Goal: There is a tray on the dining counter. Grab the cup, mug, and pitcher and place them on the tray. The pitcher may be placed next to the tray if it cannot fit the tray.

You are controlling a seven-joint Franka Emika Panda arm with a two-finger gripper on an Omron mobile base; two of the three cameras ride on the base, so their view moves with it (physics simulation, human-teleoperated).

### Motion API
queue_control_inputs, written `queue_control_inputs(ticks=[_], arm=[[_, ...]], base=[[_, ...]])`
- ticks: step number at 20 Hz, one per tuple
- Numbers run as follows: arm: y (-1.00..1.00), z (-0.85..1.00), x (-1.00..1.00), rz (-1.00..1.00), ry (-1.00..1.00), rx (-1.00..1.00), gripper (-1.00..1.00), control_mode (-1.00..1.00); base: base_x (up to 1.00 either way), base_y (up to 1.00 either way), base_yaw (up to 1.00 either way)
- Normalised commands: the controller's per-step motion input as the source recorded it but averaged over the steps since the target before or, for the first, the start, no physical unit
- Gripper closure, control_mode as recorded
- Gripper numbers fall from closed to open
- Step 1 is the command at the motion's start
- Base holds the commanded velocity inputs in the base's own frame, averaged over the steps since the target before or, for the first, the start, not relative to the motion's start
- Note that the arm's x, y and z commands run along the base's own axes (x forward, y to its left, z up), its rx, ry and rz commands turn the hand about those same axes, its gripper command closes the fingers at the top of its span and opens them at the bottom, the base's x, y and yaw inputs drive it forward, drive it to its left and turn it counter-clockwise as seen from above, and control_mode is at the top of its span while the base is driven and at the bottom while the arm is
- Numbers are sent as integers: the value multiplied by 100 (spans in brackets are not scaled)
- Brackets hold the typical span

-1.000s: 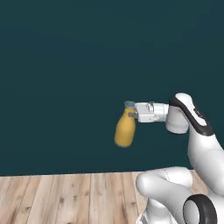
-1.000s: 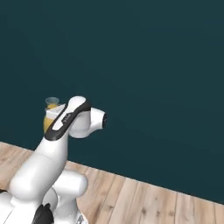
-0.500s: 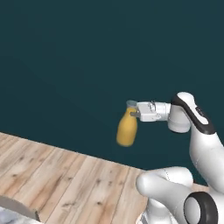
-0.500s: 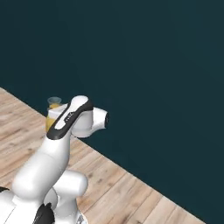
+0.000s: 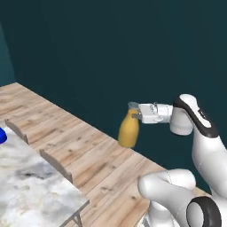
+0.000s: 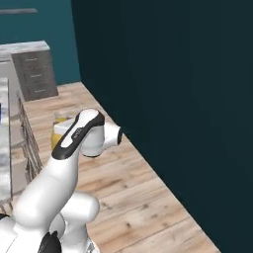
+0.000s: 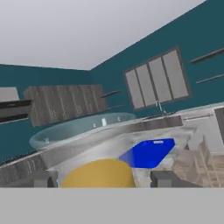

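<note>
Far left of the claw, a sliver of the blue tray (image 5: 2, 135) sits on the marble counter (image 5: 31, 184), well below claw height. In the hand view the tray (image 7: 148, 153) lies ahead of the claw. The pitcher (image 5: 129, 128) hangs in the air over the wood floor (image 5: 88, 146), gripped at its neck by the claw (image 5: 134, 114), whose jaws stand wide around it. No brand, label or writing can be read anywhere.
</note>
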Motion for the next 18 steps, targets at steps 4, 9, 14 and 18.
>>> queue_control_inputs(ticks=[4,9,14,18], arm=[[0,0,0,0,0,0,100,100],[0,0,0,0,0,0,100,100],[0,0,0,0,0,0,100,100],[0,0,0,0,0,0,100,100]], base=[[0,0,64],[0,0,62],[0,-15,29],[0,-90,13]])
